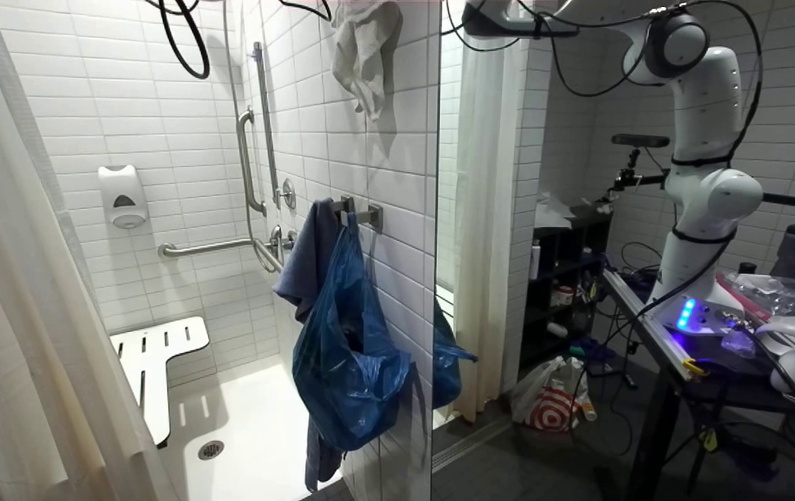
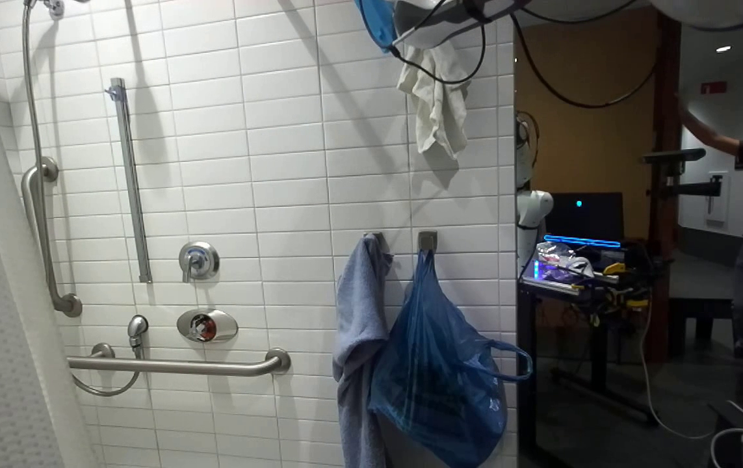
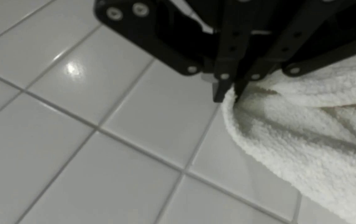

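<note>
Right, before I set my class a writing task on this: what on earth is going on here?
A robot gripper is shut on a fold of white cloth. In both exterior views the cloth dangles in front of a white tiled wall, higher than the hooks. From those hooks hang a blue-grey towel and a blue plastic bag. Whether the cloth touches the wall is hard to tell.

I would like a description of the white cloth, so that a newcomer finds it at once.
Start at the white tiled wall, where a blue bag and bluish towel hang. Higher up, the white cloth hangs in folds, one edge pinched by the robot's fingers. Unlike those two, it is white.
</note>
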Controlling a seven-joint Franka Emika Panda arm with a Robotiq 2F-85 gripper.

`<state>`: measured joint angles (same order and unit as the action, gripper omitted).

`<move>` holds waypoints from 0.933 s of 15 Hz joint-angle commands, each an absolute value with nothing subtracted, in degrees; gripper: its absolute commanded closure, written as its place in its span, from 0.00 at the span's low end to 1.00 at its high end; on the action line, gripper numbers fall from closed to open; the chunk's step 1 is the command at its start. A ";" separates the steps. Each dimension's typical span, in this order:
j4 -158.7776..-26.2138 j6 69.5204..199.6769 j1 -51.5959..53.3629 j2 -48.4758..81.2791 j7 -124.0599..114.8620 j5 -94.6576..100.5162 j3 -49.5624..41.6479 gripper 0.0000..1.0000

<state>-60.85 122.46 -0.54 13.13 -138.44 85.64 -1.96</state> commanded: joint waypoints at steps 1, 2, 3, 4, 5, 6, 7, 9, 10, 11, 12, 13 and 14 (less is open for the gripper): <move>-55.64 122.43 -0.83 15.85 -130.95 80.48 -0.74 0.99; -55.31 122.43 -0.95 16.02 -129.11 78.71 -0.49 0.99; -54.62 122.48 -1.04 16.52 -127.59 77.35 -0.35 0.99; -54.43 122.31 -1.09 16.63 -126.24 76.17 -0.29 0.99; -53.80 122.49 -1.18 17.12 -125.25 75.14 -0.28 0.99; -54.16 122.55 -1.20 16.75 -124.45 74.37 -0.33 0.99; -53.79 123.04 -1.29 17.07 -123.83 73.60 -0.33 0.99; -56.25 122.50 -0.67 15.98 -125.84 75.08 -0.95 0.96; -56.08 122.51 -0.69 16.09 -125.57 74.96 -0.95 0.96; -55.96 122.52 -0.69 16.17 -125.46 74.95 -0.95 0.96; -55.88 122.53 -0.69 16.23 -125.42 74.95 -0.94 0.96; -55.82 122.54 -0.69 16.29 -125.41 74.95 -0.94 0.96; -55.78 122.54 -0.70 16.31 -125.39 74.95 -0.94 0.96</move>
